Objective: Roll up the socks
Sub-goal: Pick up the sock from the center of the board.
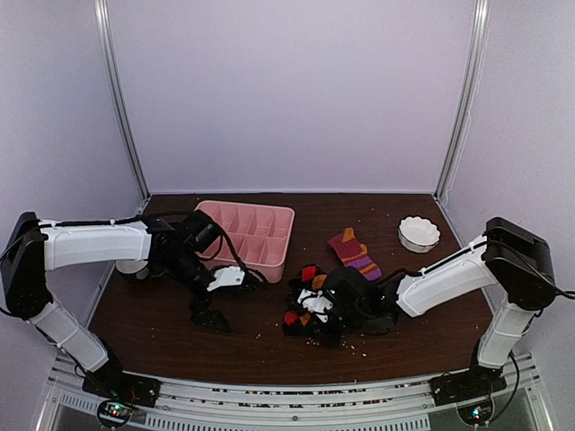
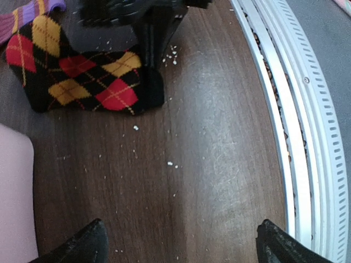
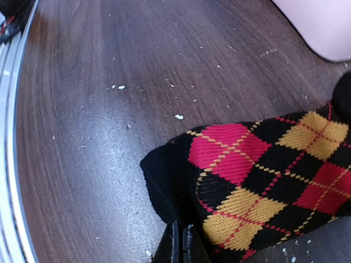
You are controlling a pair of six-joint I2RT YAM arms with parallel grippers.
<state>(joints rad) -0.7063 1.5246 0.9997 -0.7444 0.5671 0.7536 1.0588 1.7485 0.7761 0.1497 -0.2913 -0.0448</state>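
right claw [image 3: 181, 245] clenched on argyle sock [image 3: 263, 181], lying near-to-far, black end nearest, left claw [image 2: 184, 244] released

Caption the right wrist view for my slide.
Right fingers shut on the black edge of the argyle sock on the wooden table.

1. From above, the right gripper [image 1: 316, 314] lies over the diamond sock [image 1: 292, 319], so we cannot see all of that sock.
2. In the right wrist view, the diamond sock [image 3: 247, 181] runs off the right and bottom edges. Only the tops of the pressed-together fingers [image 3: 174, 249] show, and we cannot tell if any sock is pinched.
3. In the left wrist view, the left gripper [image 2: 181, 246] shows just two dark tips at the bottom edge.
4. There, the striped sock [image 2: 27, 13] is cut off at the top corner, and the pink tray [image 2: 13, 192] at the left edge.
5. The white specks [image 2: 170, 163] on the table [image 2: 219, 164] are too small for us to name.
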